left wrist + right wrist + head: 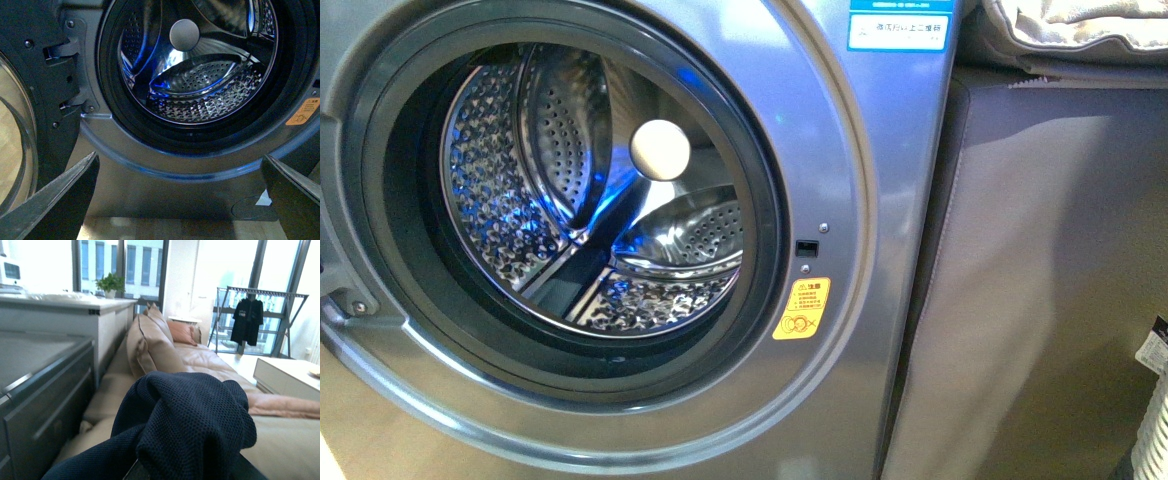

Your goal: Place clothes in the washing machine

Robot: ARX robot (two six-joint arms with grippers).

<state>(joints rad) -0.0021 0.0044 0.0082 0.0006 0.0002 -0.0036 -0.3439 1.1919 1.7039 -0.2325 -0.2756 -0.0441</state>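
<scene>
The washing machine fills the front view, silver-grey with its round porthole open onto the bare perforated drum; a yellow sticker sits beside the gasket. Neither arm shows in that view. My left gripper hangs open just below the porthole rim, facing the drum, nothing between its dark fingers. The clothes, a dark navy fine-knit garment, are bunched over my right gripper, which is shut on them and almost fully covered by the fabric. That gripper points away from the machine, toward a sofa.
The machine's open door stands beside the left gripper. The sofa's taupe side adjoins the machine, cream fabric on top. The right wrist view has a beige sofa with cushions, a grey counter, a low white table and a drying rack.
</scene>
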